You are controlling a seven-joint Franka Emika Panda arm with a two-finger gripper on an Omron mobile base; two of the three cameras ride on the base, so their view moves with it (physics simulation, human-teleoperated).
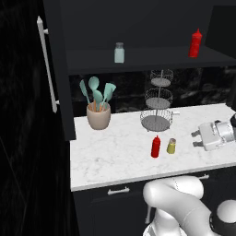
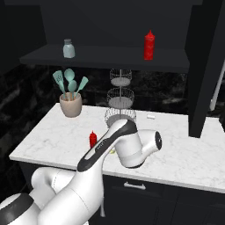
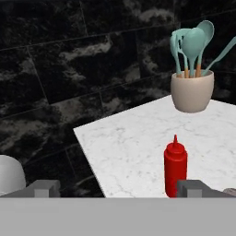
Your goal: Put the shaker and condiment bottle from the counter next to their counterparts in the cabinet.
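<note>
The yellow-olive shaker [image 1: 171, 146] and the red condiment bottle [image 1: 156, 146] stand side by side on the white marble counter [image 1: 106, 156], near its front. My gripper [image 1: 197, 138] hovers just right of the shaker, its fingers pointing left, open and holding nothing. In the hand view the bottle [image 3: 175, 168] stands in front of the right fingertip [image 3: 193, 188]. In the right base view the bottle [image 2: 92, 139] shows beside my arm. Inside the open black cabinet [image 1: 138, 60], the pale blue-green shaker [image 1: 119, 52] and a second red bottle [image 1: 195, 44] stand on the shelf.
A beige crock of teal utensils [image 1: 98, 115] sits at the counter's back left. A three-tier wire basket [image 1: 157, 106] stands behind the bottle and shaker. The cabinet door [image 1: 60, 69] with its white bar handle [image 1: 46, 64] hangs open on the left.
</note>
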